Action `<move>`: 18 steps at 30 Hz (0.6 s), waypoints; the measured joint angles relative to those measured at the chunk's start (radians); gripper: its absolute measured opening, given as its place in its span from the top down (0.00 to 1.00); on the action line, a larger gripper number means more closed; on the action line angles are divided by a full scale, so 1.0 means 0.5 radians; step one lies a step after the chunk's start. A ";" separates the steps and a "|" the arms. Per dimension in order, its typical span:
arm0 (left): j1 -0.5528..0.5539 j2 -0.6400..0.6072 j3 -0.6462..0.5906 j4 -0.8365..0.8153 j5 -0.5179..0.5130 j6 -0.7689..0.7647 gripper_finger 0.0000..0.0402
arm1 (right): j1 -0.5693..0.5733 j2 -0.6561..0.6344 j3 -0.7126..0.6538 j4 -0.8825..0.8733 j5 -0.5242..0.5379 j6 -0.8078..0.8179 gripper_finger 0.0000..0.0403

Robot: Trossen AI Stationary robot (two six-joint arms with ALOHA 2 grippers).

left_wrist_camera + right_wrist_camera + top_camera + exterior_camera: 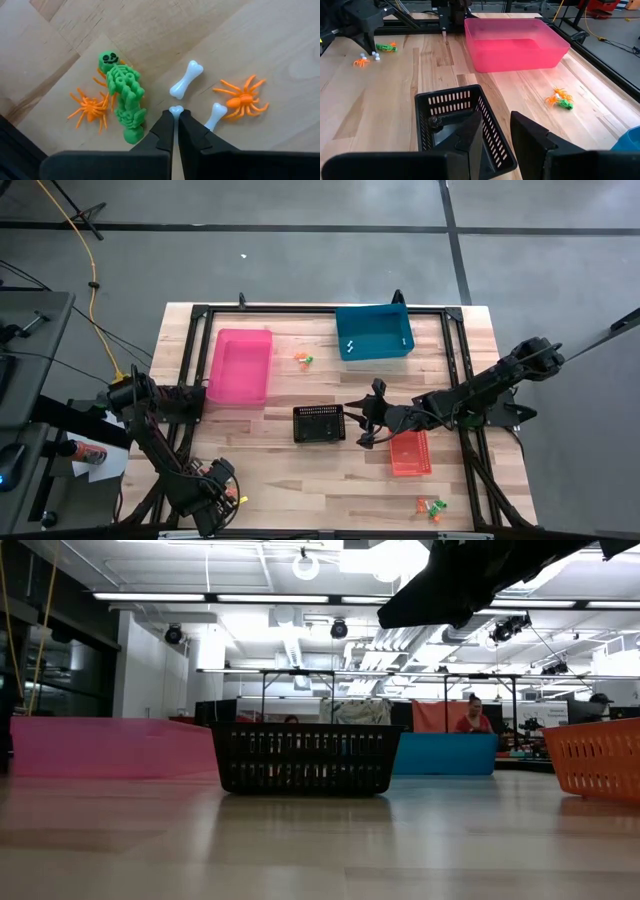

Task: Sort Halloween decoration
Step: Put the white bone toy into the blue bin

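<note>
The wooden table (300,480) carried four bins: a pink bin (240,366) at the far left, a blue bin (373,333) at the far middle, a black basket (319,423) in the centre and an orange basket (410,453) to its right. The blue bin already held three small white pieces; whether the others held anything could not be told.

The left gripper (175,120) was down at the near left corner of the table, over a cluster of trinkets. Its fingers were pressed together on the knob end of a small white bone (175,110), the rest of it hidden between the tips. Around it lay a second bone (186,79), a third bone (215,115), an orange spider (242,100), another spider (90,108) and a green skeleton (125,95), the last two touching.

The right gripper (496,137) hovered above the black basket, fingers apart and holding nothing.

More trinkets lay elsewhere: a small orange and green pair (303,359) between the pink and blue bins, and another group (431,506) near the right front edge.

The pinch looked slim, on the very tip of the bone, so the lift should probably go straight up and slowly, clear of the neighbouring bones. White pieces seemed to belong in the blue bin, a long carry across the table, so a steady pace would guard against a slip.
</note>
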 joint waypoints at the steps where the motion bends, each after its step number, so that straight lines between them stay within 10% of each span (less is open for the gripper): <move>1: 0.004 -0.008 -0.002 0.000 -0.003 0.000 1.00 | 0.000 0.000 0.000 0.000 0.000 0.000 0.76; 18: 0.333 -0.499 -0.005 -0.165 -0.595 0.628 1.00 | -0.001 0.000 0.000 -0.014 0.001 0.009 0.76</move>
